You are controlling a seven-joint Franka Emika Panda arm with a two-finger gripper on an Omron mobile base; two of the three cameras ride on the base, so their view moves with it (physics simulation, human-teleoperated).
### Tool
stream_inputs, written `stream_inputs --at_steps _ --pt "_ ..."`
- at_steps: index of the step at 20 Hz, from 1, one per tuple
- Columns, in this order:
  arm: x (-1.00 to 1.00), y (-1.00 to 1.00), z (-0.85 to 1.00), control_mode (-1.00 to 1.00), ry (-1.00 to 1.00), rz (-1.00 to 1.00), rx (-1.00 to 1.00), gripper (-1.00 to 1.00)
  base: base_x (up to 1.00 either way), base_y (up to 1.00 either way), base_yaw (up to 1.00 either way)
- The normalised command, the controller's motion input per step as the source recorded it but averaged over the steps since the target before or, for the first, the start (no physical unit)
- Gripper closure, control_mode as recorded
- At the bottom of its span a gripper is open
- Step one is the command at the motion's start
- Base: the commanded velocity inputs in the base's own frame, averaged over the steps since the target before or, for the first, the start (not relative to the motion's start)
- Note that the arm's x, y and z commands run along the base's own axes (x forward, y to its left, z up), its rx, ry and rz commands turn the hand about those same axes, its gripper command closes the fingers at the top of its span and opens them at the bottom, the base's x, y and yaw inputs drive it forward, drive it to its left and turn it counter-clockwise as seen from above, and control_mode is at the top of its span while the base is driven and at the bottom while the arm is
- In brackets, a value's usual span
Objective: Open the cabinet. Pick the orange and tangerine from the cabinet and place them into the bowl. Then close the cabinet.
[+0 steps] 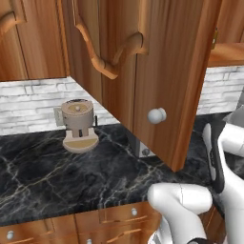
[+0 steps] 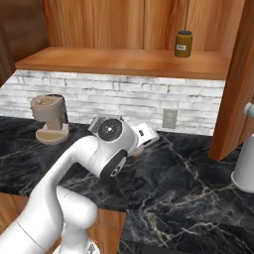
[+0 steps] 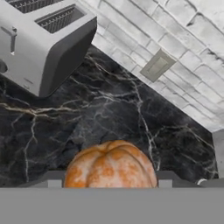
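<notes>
**Fruit in hand, over the counter, bowl yet to be found**

Cabinet door [image 1: 162, 71] is standing open, swung out over the black marble counter [image 1: 43, 167]; its round knob [image 1: 157, 115] is facing the left base camera. So step one looks done.

Inside, the shelf [image 2: 124, 62] is carrying a small jar [image 2: 183, 43] at far right. No fruit is lying on the part of the shelf I can see.

The gripper [image 3: 111, 186] is hanging low over the counter, near the brick wall and its outlet [image 3: 156, 66]. An orange fruit [image 3: 111, 168] is sitting between the fingers at the bottom of the hand view, seemingly held. Orange or tangerine: cannot tell.

A toaster [image 3: 43, 39] is standing ahead of the hand. A coffee machine [image 1: 78, 125] is sitting far left by the wall.

Judgement: task is roughly a third along. One fruit is travelling toward the bowl, whose place I cannot give from here. Left: drop this fruit, fetch the other, shut the door.
</notes>
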Motion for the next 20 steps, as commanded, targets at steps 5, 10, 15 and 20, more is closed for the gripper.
stream_inputs --at_steps 5,10,15,20 --pt "-0.07 0.11 -0.05 1.0 0.02 0.0 -0.01 1.0 -0.11 0.16 0.01" --pt "0.0 0.0 0.0 1.0 0.0 0.0 0.0 1.0 -0.58 0.91 0.05" --pt "0.0 0.0 0.0 1.0 0.0 0.0 0.0 1.0 -0.79 0.56 -0.09" --pt "0.0 0.0 0.0 1.0 0.0 0.0 0.0 1.0 -0.87 -0.16 -0.41"
